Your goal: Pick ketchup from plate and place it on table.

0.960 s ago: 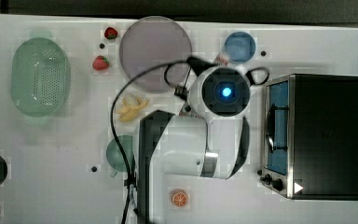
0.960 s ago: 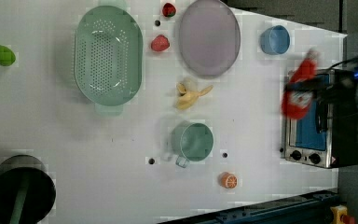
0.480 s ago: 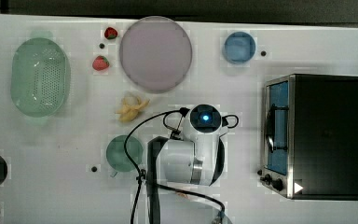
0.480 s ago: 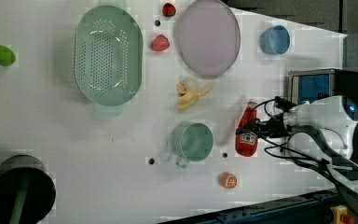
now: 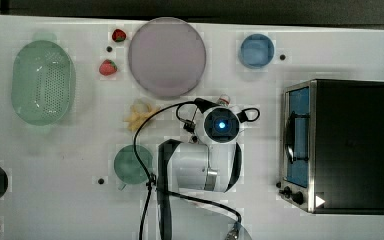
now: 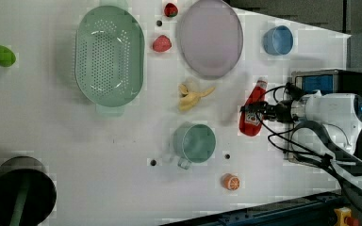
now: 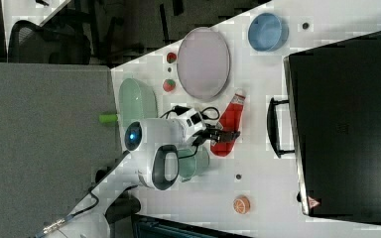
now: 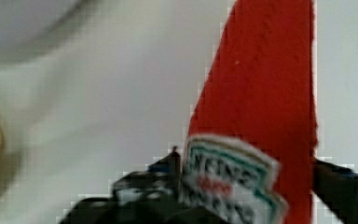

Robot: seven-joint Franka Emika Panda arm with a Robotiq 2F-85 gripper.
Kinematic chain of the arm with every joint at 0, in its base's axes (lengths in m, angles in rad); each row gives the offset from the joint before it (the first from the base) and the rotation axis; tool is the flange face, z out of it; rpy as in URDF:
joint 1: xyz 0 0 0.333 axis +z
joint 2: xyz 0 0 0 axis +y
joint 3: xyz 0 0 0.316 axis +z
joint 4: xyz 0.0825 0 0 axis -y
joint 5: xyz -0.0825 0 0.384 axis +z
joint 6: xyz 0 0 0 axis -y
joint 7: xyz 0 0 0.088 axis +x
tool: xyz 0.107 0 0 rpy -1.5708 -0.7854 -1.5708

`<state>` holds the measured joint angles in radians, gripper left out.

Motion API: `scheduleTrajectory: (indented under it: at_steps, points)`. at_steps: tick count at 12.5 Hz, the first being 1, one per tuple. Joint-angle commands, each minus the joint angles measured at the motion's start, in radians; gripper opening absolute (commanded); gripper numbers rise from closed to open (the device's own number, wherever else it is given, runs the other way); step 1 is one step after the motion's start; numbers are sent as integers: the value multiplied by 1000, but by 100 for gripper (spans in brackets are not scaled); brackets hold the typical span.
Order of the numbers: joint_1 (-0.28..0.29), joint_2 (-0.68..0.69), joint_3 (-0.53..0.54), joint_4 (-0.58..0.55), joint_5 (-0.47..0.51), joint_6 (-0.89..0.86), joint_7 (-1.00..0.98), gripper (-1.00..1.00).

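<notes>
The ketchup [image 6: 250, 117] is a red bottle with a white cap, still above the white table [image 5: 55, 165] between the plate and the oven. Its cap [image 5: 223, 99] points toward the blue cup; the pale lilac plate [image 5: 166, 56] has nothing on it. My gripper [image 6: 259, 112] is down at the bottle's labelled lower half. In the wrist view the black fingers [image 8: 158, 172] stand wide on either side of the label, so the gripper [image 8: 247, 163] is open around the ketchup [image 8: 261, 84]. The right view shows the gripper [image 7: 225, 135] across the ketchup [image 7: 232, 115].
A black toaster oven [image 5: 345, 145] stands close on the top view's right. A blue cup [image 5: 256, 50], a green cup [image 5: 132, 164], a banana [image 5: 140, 116], a green basket [image 5: 42, 82], two strawberries [image 5: 108, 67] and an orange slice [image 6: 230, 181] are spread around.
The arm carried the ketchup from beside the oven and blue cup toward the table's middle and lowered it. The jaws now stand wider around the bottle.
</notes>
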<state>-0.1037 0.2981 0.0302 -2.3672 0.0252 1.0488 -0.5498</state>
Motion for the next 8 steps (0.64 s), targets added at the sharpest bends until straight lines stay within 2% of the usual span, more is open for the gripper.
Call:
scheduleTrajectory:
  at_steps: [1, 5, 8]
  points:
    - [1, -84, 18, 21, 1, 1, 32, 100]
    - [3, -232, 46, 113, 1, -55, 65, 100]
    - [3, -303, 64, 242, 1, -308, 280, 100]
